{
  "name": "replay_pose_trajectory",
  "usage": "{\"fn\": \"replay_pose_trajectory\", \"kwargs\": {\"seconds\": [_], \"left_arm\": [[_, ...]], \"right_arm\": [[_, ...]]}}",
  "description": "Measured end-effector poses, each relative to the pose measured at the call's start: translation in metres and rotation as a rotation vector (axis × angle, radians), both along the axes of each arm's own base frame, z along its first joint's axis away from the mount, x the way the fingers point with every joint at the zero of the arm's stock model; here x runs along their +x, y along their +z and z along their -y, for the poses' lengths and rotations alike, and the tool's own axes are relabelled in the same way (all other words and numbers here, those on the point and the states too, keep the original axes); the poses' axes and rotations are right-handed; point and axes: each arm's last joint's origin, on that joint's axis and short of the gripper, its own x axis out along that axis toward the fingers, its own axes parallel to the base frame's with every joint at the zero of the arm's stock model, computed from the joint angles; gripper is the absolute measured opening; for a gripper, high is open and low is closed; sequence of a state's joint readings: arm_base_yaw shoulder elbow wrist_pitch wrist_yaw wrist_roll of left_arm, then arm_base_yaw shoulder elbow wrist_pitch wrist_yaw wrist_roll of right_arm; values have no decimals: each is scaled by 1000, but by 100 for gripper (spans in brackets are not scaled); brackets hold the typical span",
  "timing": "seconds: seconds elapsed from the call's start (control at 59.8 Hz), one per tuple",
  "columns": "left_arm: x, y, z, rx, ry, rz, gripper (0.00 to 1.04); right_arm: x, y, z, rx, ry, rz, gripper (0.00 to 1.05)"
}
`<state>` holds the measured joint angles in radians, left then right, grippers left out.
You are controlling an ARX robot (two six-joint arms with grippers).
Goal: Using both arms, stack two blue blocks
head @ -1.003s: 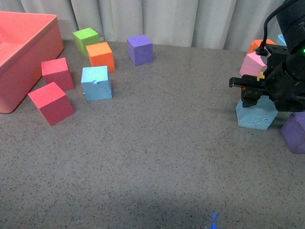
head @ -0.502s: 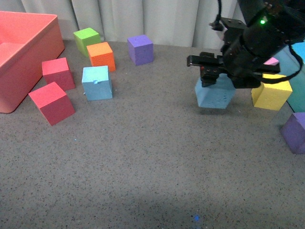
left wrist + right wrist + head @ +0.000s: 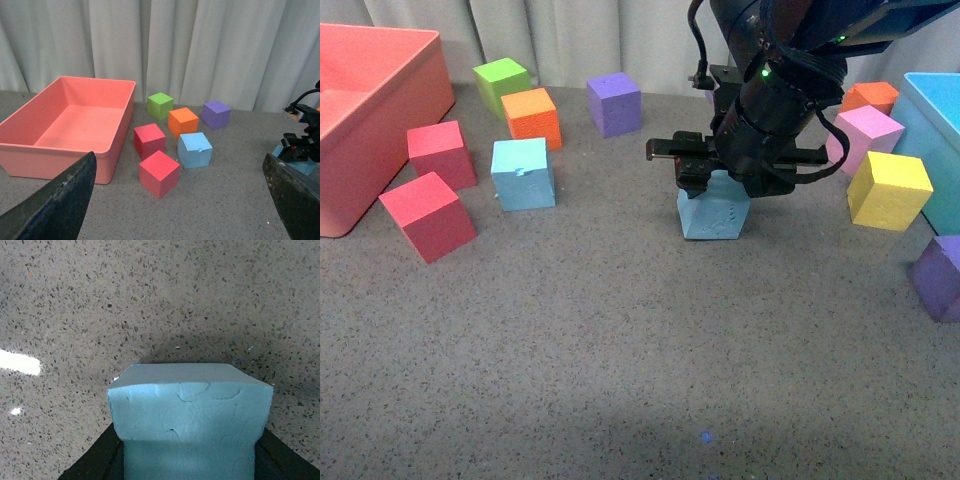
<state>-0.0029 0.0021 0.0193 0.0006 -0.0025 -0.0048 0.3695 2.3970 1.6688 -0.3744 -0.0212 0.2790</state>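
- Since a second ago, the right gripper (image 3: 708, 183) has swung from three o'clock to mid-desk, clamped on the marked block (image 3: 715, 218) and low over the desk (image 3: 620, 350).
- Notched block (image 3: 523, 173) waits at nine o'clock of it, with a red cube (image 3: 442, 153) and an orange cube (image 3: 532, 117) close by.
- Grip looks high on the foam, so the block could tilt or slip on release.
- Coming in low could shove the notched block.
- Left gripper (image 3: 182, 200) hangs apart, empty.
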Motion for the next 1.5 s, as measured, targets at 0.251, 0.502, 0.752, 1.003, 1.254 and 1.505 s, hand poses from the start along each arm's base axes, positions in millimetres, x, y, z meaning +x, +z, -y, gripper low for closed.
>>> {"fn": "replay_pose_trajectory", "kwargs": {"seconds": [0.251, 0.502, 0.752, 1.003, 1.254, 1.505], "left_arm": [[0, 0, 0, 0, 0, 0, 98], [0, 0, 0, 0, 0, 0, 98], [0, 0, 0, 0, 0, 0, 98], [0, 0, 0, 0, 0, 0, 98], [0, 0, 0, 0, 0, 0, 98], [0, 0, 0, 0, 0, 0, 98]], "right_arm": [[2, 2, -12, -5, -11, -6, 46], [3, 2, -15, 4, -23, 1, 68], [0, 14, -14, 41, -29, 41, 95], [-10, 57, -4, 15, -23, 231, 95], [-78, 59, 64, -58, -180, 1026, 51], [-157, 86, 119, -51, -197, 1130, 4]]}}
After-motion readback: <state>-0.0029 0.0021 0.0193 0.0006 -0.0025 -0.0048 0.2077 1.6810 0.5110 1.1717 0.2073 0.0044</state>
